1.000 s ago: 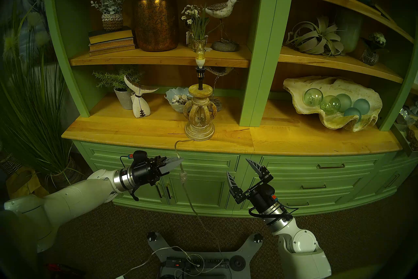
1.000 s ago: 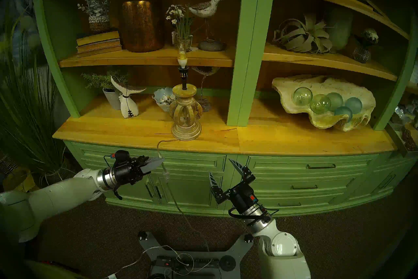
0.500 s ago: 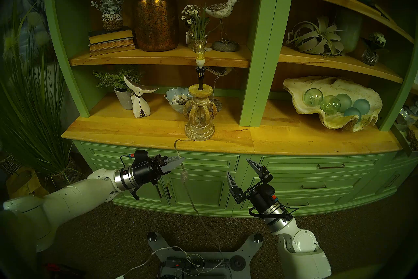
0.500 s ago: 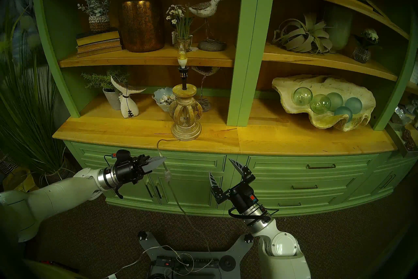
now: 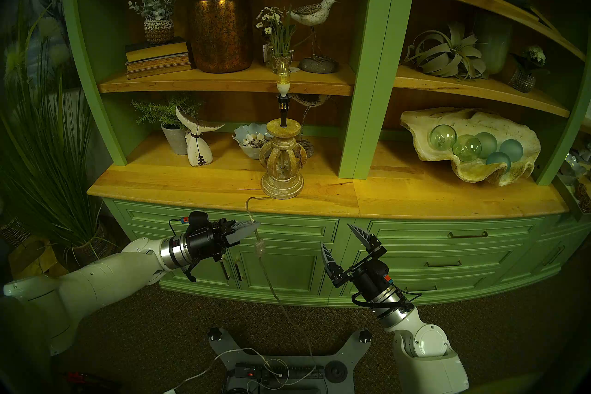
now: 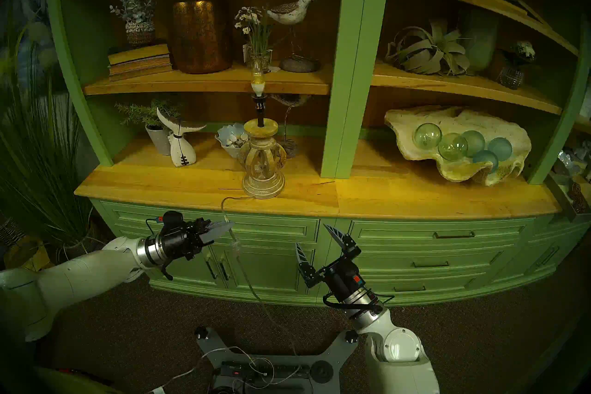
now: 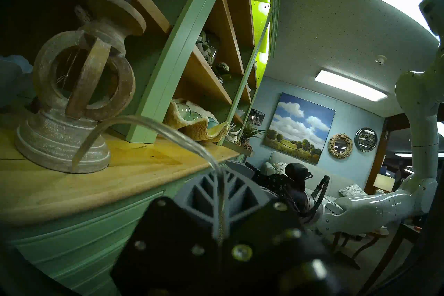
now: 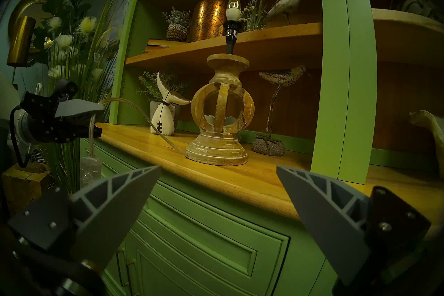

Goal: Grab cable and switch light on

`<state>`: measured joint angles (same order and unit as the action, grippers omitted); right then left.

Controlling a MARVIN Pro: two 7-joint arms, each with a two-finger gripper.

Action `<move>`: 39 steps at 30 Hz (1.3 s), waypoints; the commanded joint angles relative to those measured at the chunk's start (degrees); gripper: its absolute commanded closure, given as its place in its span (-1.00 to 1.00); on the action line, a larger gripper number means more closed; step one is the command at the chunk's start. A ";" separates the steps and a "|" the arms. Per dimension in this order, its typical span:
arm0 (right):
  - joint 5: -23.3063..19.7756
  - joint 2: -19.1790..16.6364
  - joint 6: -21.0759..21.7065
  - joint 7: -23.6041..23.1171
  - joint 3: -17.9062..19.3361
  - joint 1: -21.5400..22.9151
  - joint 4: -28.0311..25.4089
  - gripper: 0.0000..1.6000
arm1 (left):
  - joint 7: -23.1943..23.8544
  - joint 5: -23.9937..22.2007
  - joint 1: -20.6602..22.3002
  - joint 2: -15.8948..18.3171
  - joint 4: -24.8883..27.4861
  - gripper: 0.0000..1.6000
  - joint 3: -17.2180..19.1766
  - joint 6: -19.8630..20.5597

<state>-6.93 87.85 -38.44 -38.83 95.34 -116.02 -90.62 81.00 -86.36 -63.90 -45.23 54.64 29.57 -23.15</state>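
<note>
The left tool point(image 5: 252, 227) pinches the clear cable point(image 5: 268, 279) just above its little switch point(image 5: 259, 248), so the switch hangs steady. The right tool point(image 5: 343, 244) waits spread wide (ready to press it). The lamp point(image 5: 282, 156) stands on the worktop point(image 5: 415, 196).

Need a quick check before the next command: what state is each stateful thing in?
left gripper: shut on the cable
cable: pinched above its switch, hanging to the floor
switch: hanging free, untouched
right gripper: open, empty
bulb: unlit, as far as visible
cabinet doors: closed
</note>
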 commanded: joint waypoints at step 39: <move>-13.65 -6.81 11.61 -18.50 -8.29 10.20 0.37 -1.00 | 0.20 -0.34 1.29 -0.21 0.81 1.00 0.79 0.05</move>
<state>-20.75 78.69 -29.97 -57.66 90.76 -111.73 -89.68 80.97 -86.32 -63.93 -45.30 54.75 29.55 -23.14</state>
